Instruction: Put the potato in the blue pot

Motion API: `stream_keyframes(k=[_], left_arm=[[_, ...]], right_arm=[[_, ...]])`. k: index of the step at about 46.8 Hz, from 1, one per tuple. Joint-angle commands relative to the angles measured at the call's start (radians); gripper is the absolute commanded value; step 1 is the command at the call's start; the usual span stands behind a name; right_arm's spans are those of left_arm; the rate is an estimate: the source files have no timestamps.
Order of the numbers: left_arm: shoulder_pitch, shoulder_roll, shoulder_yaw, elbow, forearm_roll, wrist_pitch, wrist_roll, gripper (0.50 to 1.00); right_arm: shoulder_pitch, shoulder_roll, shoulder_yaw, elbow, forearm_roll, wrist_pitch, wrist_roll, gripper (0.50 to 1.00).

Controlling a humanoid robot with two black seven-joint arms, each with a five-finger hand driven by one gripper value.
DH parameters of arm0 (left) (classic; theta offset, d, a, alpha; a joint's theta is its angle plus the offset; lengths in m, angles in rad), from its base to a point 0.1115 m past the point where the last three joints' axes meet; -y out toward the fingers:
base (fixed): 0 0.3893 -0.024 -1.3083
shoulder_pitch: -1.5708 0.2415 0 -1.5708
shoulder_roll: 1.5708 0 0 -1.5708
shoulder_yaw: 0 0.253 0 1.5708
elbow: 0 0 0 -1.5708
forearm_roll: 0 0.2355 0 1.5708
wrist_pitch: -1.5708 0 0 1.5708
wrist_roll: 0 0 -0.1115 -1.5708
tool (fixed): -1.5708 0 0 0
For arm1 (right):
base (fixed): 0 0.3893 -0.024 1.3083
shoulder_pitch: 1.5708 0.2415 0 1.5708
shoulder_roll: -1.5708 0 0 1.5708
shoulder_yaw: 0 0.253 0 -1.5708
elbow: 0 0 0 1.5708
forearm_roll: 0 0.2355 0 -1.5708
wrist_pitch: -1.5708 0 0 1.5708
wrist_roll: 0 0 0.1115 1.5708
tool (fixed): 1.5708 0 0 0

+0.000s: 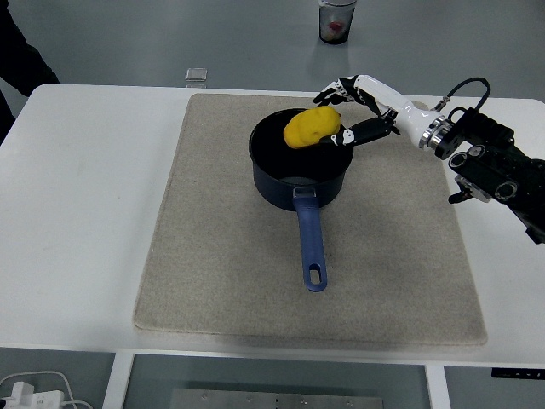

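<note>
The yellow potato (310,126) lies tilted in the blue pot (300,181), leaning on its far rim. The pot stands on the beige mat (213,256) with its long blue handle (312,243) pointing toward the near edge. My right hand (335,116) comes in from the right, just right of the potato over the pot's far right rim. Its fingers (334,90) are spread and lifted off the potato, and the thumb sits low beside the potato's right end. The left arm does not show.
A clear cup (337,20) with something red in it stands beyond the table's far edge. A small clear square object (197,75) lies beyond the white table's far edge. A person's dark sleeve (21,60) shows at the top left.
</note>
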Motion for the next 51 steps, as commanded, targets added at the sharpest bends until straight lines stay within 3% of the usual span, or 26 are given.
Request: stream_keyframes(k=[1,19,25,36,44,51], left_arm=[[0.0,0.0,0.0,0.0,-0.001,0.0,0.0,0.996],[0.0,0.0,0.0,0.0,0.001,0.0,0.0,0.996],[0.0,0.0,0.0,-0.002,0.001,0.0,0.0,0.996],[0.0,0.0,0.002,-0.005,0.001,0.0,0.0,0.996],[0.0,0.0,0.002,-0.005,-0.001,0.0,0.0,0.996],[0.0,0.0,0.002,-0.005,0.001,0.0,0.0,0.996]], right_arm=[[0.003,-0.003,0.0,0.005,0.0,-0.001,0.0,0.924],[0.037,-0.038,0.005,0.005,0.049,0.009,0.0,0.926],[0.037,-0.076,0.02,0.005,0.15,0.021,0.0,0.926],[0.014,-0.119,0.054,-0.003,0.472,0.015,-0.149,0.926],[-0.043,-0.118,0.199,-0.004,0.747,0.009,-0.272,0.926],[-0.073,-0.095,0.317,-0.035,0.799,0.005,-0.296,0.926]])
